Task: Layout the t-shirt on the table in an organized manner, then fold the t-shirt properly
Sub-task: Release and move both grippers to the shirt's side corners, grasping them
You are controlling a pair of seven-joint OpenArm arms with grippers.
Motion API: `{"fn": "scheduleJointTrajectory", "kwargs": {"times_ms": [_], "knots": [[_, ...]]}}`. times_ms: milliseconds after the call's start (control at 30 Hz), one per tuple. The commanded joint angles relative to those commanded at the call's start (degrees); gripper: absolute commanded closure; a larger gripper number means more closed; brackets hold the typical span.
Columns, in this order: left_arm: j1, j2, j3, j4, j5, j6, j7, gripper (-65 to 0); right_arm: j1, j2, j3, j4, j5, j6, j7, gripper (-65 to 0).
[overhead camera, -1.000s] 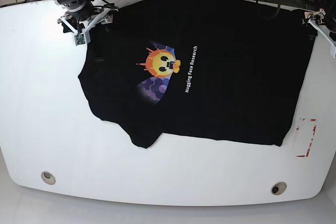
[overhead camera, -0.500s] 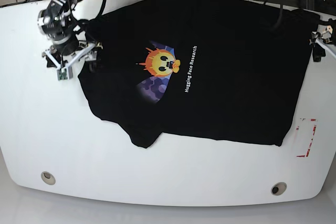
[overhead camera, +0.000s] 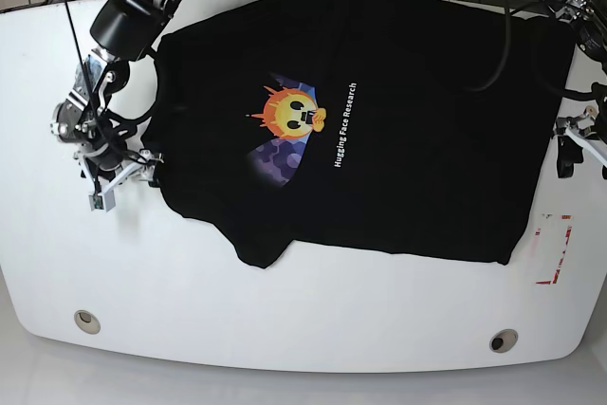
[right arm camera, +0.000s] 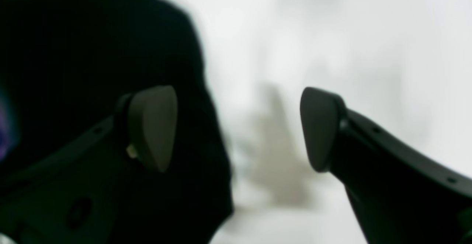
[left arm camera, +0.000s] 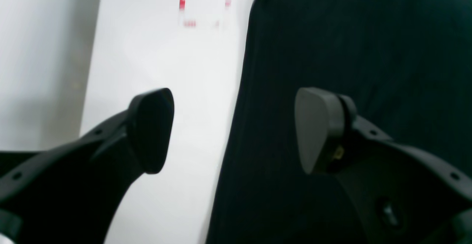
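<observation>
Desk: While the t-shirt point(overhead camera: 379, 130) lies spread over the far middle of the white desk point(overhead camera: 285, 329), the desk's smooth top gives no grip, so a one-sided pull could drag the whole cloth askew.
T-shirt: black, soft, matt cloth; mostly flat, the near-left sleeve bunched to a point, which may fold crooked if left so.
Right claw: the right claw point(right arm camera: 238, 128), at the scene's left, hangs with its dark rounded pads point(right arm camera: 153, 126) wide apart, straddling the sleeve edge; closing too shallow could miss the hem.
Left claw: the left claw point(left arm camera: 234, 129), at the scene's right, is likewise spread and empty over the shirt's edge; uneven timing could skew it.
</observation>
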Motion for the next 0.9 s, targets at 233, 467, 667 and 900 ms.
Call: {"fn": "scheduleJointTrajectory", "kwargs": {"times_ms": [233, 467, 667, 900], "knots": [[-3.2, 0.0, 3.6, -0.3, 0.0, 6.3, -0.2, -46.8, 0.5, -1.3, 0.0, -3.3, 0.0, 0.00, 1.6, -50.3], [-6.9, 0.0, 4.2, -6.6, 0.0, 7.1, -0.3, -46.7, -0.4, -4.4, 0.0, -3.3, -0.1, 0.00, 1.6, -50.3], [-11.5, -0.4, 4.2, -17.2, 0.0, 7.1, -0.7, -46.5, -1.0, -6.5, -2.2, -3.3, -0.1, 0.00, 1.6, -50.3], [-13.2, -2.0, 5.3, -28.0, 0.1, 7.1, -9.4, -46.7, -1.6, -6.7, -4.6, -3.3, 0.2, -0.44, 1.8, -42.0]]}}
